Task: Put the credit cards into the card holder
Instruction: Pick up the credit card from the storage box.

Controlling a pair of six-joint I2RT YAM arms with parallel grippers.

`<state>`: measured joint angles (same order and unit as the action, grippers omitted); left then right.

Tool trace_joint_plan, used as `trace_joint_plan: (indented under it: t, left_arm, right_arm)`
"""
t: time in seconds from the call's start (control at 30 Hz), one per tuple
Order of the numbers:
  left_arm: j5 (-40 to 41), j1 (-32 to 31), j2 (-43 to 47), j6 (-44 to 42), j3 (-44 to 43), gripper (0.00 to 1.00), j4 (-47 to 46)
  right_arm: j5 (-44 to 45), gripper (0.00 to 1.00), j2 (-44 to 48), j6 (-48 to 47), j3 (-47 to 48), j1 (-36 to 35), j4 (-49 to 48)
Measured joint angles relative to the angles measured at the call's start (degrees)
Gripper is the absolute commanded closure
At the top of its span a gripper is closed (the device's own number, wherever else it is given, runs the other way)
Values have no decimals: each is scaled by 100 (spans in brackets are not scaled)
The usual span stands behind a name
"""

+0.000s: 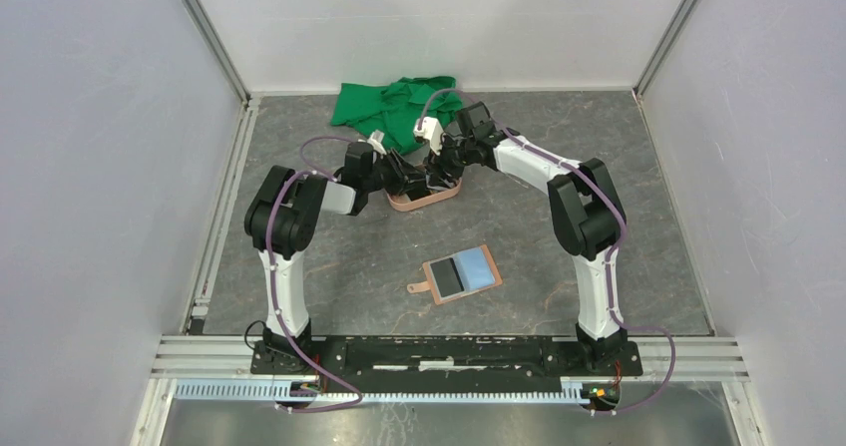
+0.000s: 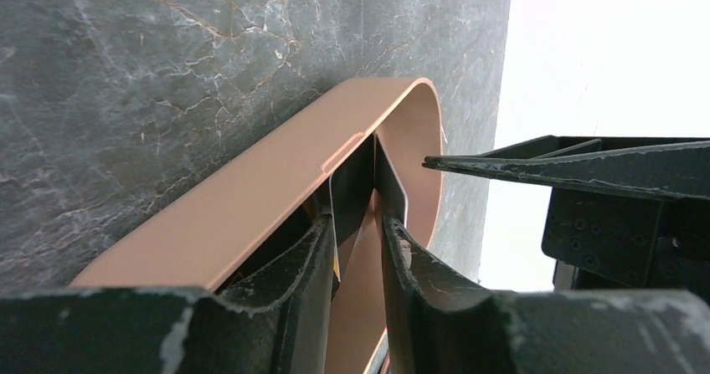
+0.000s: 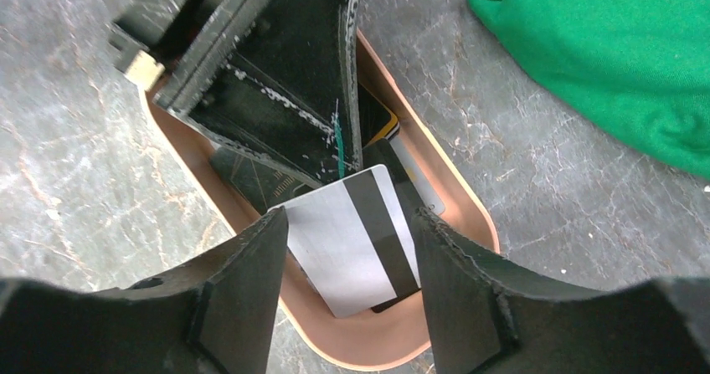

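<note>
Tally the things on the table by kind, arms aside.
Green cloth: 1
Pink tray: 1
Card holder: 1
Cards on the holder: 2, dark and light blue
Cards in the tray: several, overlapping, no sure count
Total: 5, plus the tray's cards

No text, number or logo is legible to me in any of the three views.

- Pale grey card (image 3: pixel 335 248) in the pink tray (image 3: pixel 456 192): I see one dark stripe across its face and no print.
- Card with an orange corner (image 3: pixel 387 128), lying under it: any marking is too small for me to read.
- Dark card (image 1: pixel 446 277) and light blue card (image 1: pixel 477 269) on the card holder (image 1: pixel 417 288), overhead view: both faces look plain at this resolution.
</note>
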<state>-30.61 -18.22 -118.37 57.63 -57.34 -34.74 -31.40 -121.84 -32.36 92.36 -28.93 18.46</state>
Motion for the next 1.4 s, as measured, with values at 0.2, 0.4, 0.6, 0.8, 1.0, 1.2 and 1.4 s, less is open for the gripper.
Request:
trace_joint_plan:
  t: [0.2, 0.4, 0.6, 0.8, 1.0, 1.2, 1.4]
  left_arm:
    - [-9, 0, -11, 0, -33, 65, 20]
    - [-13, 0, -11, 0, -46, 65, 39]
    - [-20, -2, -11, 0, -48, 64, 39]
    - [-61, -2, -11, 0, -85, 64, 72]
    - [-103, -20, -11, 0, -114, 64, 83]
    - [-107, -28, -13, 0, -122, 64, 85]
    - [-105, -28, -13, 0, -122, 64, 85]
  right_arm:
    - [-271, 26, 0, 433, 133, 17, 7]
    - [-286, 26, 0, 708, 164, 15, 61]
    - [-87, 27, 0, 874, 170, -76, 87]
    - [442, 28, 0, 1167, 168, -251, 61]
    - [890, 32, 0, 1344, 168, -369, 48]
    - [1244, 36, 0, 1351, 153, -376, 52]
    - [1530, 38, 0, 1344, 146, -376, 55]
